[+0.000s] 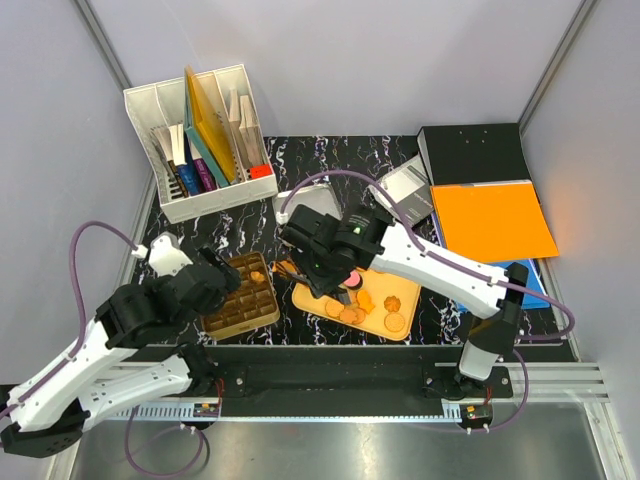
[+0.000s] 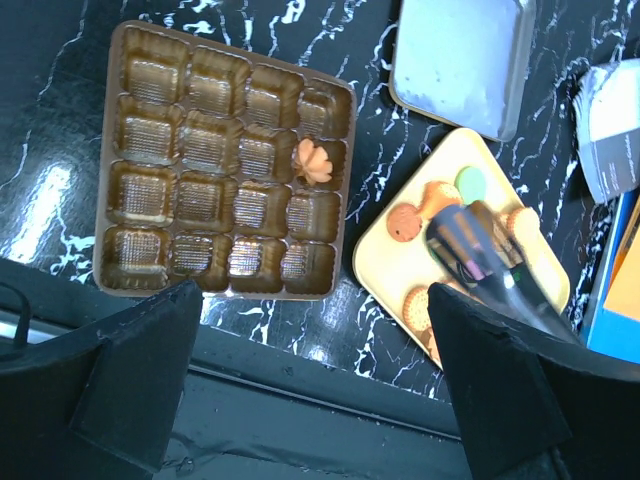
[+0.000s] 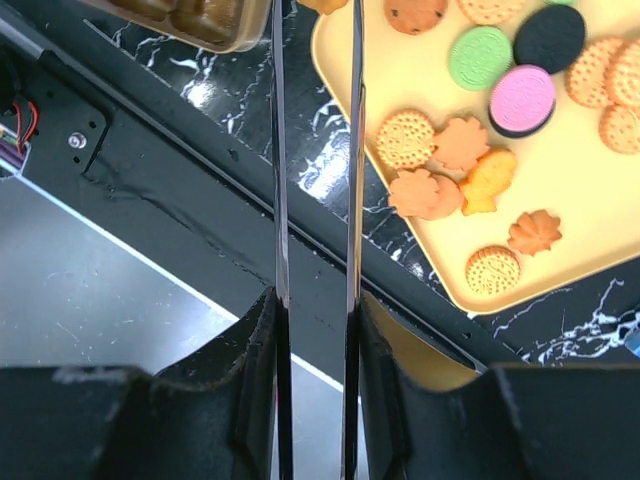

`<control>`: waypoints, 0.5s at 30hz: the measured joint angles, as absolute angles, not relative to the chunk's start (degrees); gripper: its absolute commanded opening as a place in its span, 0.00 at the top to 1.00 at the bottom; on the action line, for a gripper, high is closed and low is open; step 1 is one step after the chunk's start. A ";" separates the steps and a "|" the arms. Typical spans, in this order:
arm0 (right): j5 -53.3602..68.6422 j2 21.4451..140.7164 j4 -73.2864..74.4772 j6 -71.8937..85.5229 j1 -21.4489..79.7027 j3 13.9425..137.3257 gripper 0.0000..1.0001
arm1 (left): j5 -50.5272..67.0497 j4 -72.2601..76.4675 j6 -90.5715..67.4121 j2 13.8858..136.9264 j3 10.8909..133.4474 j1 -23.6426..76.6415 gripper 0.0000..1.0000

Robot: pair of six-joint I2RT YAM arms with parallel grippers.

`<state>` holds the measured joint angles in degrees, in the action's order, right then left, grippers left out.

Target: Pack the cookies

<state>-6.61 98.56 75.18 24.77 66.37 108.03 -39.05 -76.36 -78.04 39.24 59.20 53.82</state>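
The cookies (image 3: 462,143) lay mostly loose on the yellow tray (image 3: 560,200), tan rounds and leaf shapes mixed with a green one (image 3: 480,57), a pink one (image 3: 522,98), a dark one (image 3: 548,38) and a fish-shaped one (image 3: 487,182), some of them overlapping or lying on top of others. One flower-shaped cookie (image 2: 312,160) already sat in the brown compartment tray (image 2: 230,160), in the right-hand column of the left wrist view, second cell from the top; the other cells looked bare, so the packing was judged barely begun. The two trays lay just beside each other on the marbled table (image 1: 400,160), which kept each transfer short. The right gripper (image 3: 315,30) hung over the gap between them, its long thin blades close together with an orange cookie (image 3: 325,5) between their tips. It looked clamped there, though the frame edge cut most of it off, and the narrow blades suited lifting one biscuit from among its neighbours. The left gripper (image 2: 312,288) hovered at the near edge of the brown tray with its jaws wide apart and nothing between them, probably placed to steady the tray or to keep watch over it. A metal tin (image 2: 460,60) lay just beyond the yellow tray.
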 measured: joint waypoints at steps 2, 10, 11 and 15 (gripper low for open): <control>-5.56 100.20 75.42 23.79 66.78 109.69 0.78 | -39.42 -76.99 -79.15 39.07 59.20 53.84 0.01; -3.27 106.59 76.82 20.69 69.19 119.61 0.78 | -40.42 -77.89 -81.47 36.77 59.20 53.84 0.01; -3.27 107.77 76.97 20.14 69.65 121.19 0.77 | -40.42 -77.89 -81.60 36.71 59.20 53.82 0.01; -2.66 111.24 76.99 18.46 70.65 123.48 0.76 | -40.34 -77.91 -81.91 36.40 59.09 53.84 0.01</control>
<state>-2.66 111.24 76.99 18.46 70.65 123.48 -40.34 -77.91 -81.91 36.40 59.09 53.84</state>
